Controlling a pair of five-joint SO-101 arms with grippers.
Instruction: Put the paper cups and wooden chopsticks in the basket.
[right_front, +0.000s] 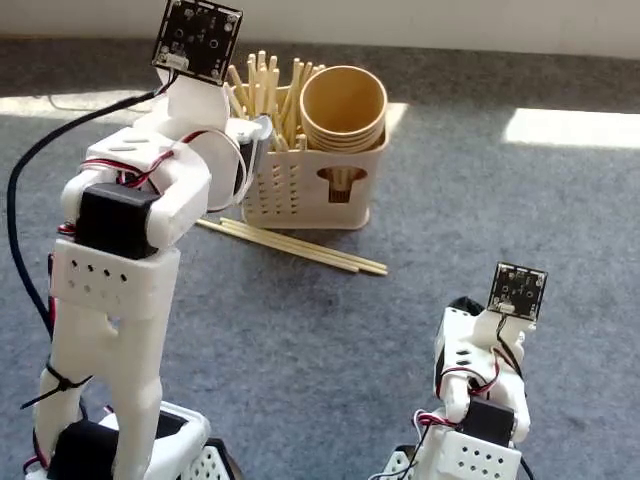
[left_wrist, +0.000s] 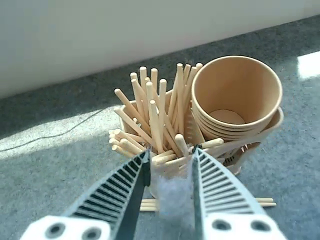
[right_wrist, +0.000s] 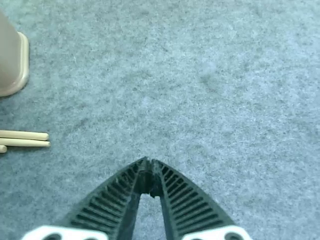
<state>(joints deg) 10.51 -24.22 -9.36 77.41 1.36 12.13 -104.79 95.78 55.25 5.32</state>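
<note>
A cream slotted basket (right_front: 310, 190) stands at the back of the grey carpet. It holds a stack of paper cups (right_front: 343, 105) on one side and a bundle of wooden chopsticks (right_front: 268, 88) on the other. A few more chopsticks (right_front: 300, 245) lie flat on the carpet just in front of it. My left gripper (left_wrist: 170, 157) hangs open over the basket's (left_wrist: 260, 137) near rim, above the chopsticks (left_wrist: 155, 110) and beside the cups (left_wrist: 235, 95), holding nothing. My right gripper (right_wrist: 148, 162) is shut and empty, low over bare carpet, with the loose chopstick ends (right_wrist: 25, 139) off to its side.
The right arm (right_front: 480, 370) sits folded at the front right, well away from the basket. A black cable (right_front: 25, 200) loops along the left arm. A pale wall runs behind the basket. Open carpet lies to the right and front.
</note>
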